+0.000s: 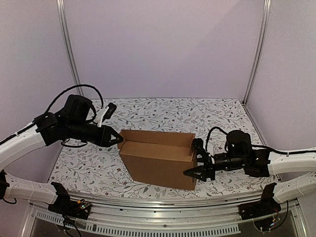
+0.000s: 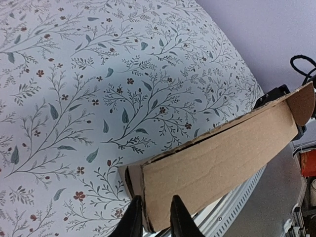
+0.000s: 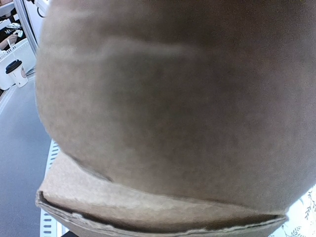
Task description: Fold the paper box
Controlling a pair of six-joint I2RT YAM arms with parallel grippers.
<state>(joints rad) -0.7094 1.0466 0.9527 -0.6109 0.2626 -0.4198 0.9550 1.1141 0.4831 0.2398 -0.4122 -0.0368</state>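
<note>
Top external: paper box (image 1: pixel 158 160) stands mid-counter (image 1: pixel 222 118), mostly formed, top open. Left gripper (image 1: pixel 118 139) pinches its left end wall. Right gripper (image 1: pixel 192 159) is spread wide at the right near corner, holding nothing. Step looks like squaring the walls; next likely needs the right end pressed in.

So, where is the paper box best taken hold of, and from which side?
Take the paper box by the thin edge of its left end wall, coming from the left. That edge fits between the fingers, as the left hand straddling it shows; the broad front would not.
</note>
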